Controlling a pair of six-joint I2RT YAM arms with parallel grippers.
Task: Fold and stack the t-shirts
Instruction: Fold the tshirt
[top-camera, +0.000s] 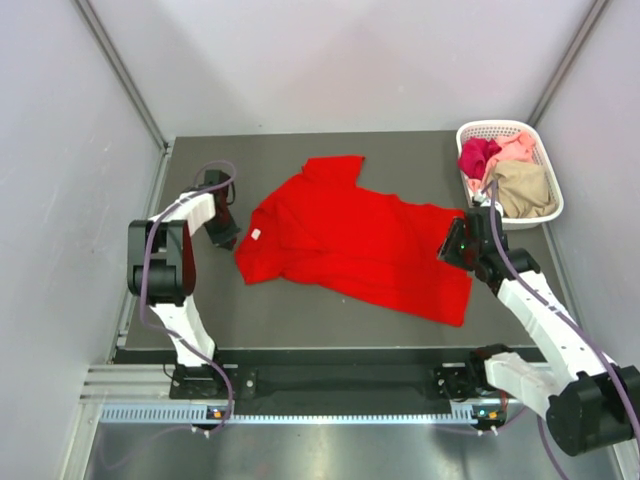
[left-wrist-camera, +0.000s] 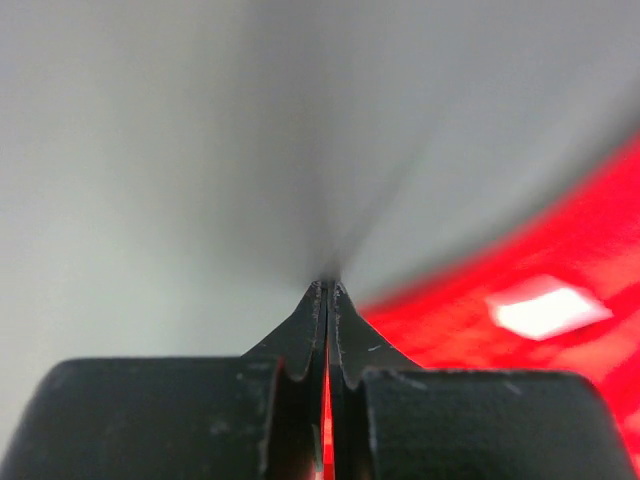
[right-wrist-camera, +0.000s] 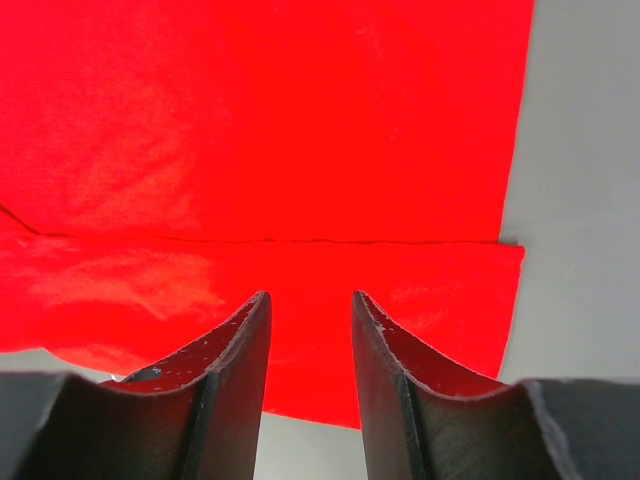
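A red t-shirt (top-camera: 350, 240) lies spread across the middle of the bench (top-camera: 300, 320), its white neck label (top-camera: 256, 235) at the 9 o'clock end. The left fingers (top-camera: 231, 242) sit just beside that end. The right fingers (top-camera: 447, 245) are over the shirt's 3 o'clock edge. At 2 o'clock a white lattice basket (top-camera: 497, 127) holds a magenta shirt (top-camera: 478, 155), a pale pink shirt (top-camera: 518, 148) and a tan shirt (top-camera: 522, 188).
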